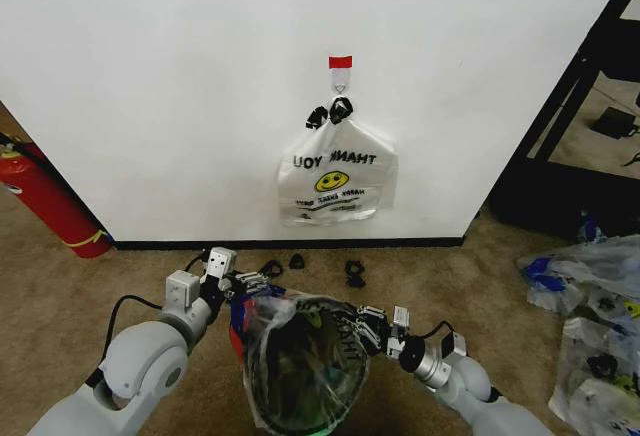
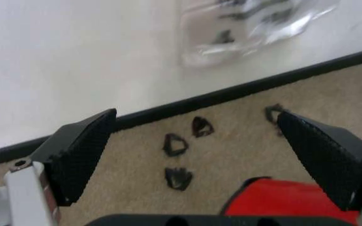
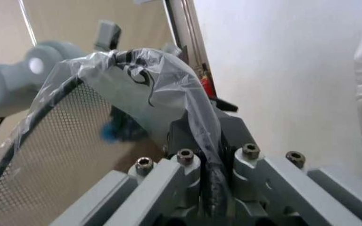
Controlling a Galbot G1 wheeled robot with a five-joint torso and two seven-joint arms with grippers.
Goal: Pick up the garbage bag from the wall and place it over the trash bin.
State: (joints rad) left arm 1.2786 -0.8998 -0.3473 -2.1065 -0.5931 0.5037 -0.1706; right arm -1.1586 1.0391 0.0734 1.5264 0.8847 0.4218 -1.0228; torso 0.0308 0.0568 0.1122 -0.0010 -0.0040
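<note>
Before me a plain white wall (image 1: 200, 76) with black baseboard (image 1: 290, 244) — tan carpet (image 1: 90, 296) below, black shelving (image 1: 585, 106) right.

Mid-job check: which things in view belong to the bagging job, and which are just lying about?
In the job:
garbage bag, draped over the bin
trash bin
right gripper, shut on the bag's edge
left gripper, fingers open at the rim

Lying about:
clip-handled smiley bag on the wall hook
fire extinguisher
black clips on the carpet
pile of bags

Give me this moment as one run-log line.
garbage bag: draped over trash bin rim | right gripper: shut on garbage bag | left gripper: open, at bin's left | second bag: on wall hook
</note>
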